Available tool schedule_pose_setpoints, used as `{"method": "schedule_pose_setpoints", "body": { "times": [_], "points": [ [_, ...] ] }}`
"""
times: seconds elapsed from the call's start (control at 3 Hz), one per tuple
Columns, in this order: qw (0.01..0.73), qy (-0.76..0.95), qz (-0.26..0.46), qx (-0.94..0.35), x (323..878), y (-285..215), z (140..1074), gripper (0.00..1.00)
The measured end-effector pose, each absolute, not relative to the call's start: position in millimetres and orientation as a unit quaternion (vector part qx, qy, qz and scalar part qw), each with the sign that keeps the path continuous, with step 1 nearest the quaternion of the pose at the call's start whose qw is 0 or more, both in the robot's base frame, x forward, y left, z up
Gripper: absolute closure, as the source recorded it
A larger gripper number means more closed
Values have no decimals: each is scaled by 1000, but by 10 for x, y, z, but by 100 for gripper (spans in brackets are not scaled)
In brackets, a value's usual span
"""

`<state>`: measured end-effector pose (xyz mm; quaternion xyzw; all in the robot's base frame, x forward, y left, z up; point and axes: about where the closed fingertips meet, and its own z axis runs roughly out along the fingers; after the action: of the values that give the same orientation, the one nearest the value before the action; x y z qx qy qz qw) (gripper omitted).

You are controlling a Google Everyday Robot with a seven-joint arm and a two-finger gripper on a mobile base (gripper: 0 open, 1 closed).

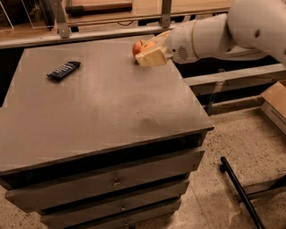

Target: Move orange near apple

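Your gripper (150, 52) hovers over the far right corner of the tabletop (111, 112), at the end of the white arm (232, 29) that reaches in from the right. You cannot tell whether it grips anything. The orange (148, 44) sits tucked right against it, partly hidden by its tan front. The apple (136, 47) sits just left of the gripper, touching or nearly touching the orange, so the two fruits lie side by side at the table's back edge.

Well to the gripper's left, and a little nearer you, lies a flat dark packet (64, 70), far from both fruits. Only the apple lies between it and the gripper.

The tabletop is a dull grey-brown slab, scuffed paler in the middle. Below its front edge you see stacked drawers (116, 181) with small metal pulls. Behind the gripper runs a wooden bench (111, 18) with upright metal posts (166, 11). Under the arm a pale rail (232, 76) runs off to the right. Down on the speckled floor (232, 134), below and to the right of the gripper, lies a black rod (241, 192), and a cardboard box (275, 100) stands at the right edge.
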<state>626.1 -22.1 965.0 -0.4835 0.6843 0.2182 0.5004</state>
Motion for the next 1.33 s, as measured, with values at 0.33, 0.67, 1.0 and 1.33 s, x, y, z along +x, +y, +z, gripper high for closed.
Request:
{"method": "schedule_pose_setpoints", "body": {
  "times": [0.33,0.67,1.0,1.33],
  "points": [
    [531,675,229,-458,6771,-203,9326,100],
    [573,682,204,-407,7095,-505,9318,100],
    [571,683,203,-408,7111,-463,9277,100],
    [572,692,183,-401,7321,-450,9105,100]
  ]
}}
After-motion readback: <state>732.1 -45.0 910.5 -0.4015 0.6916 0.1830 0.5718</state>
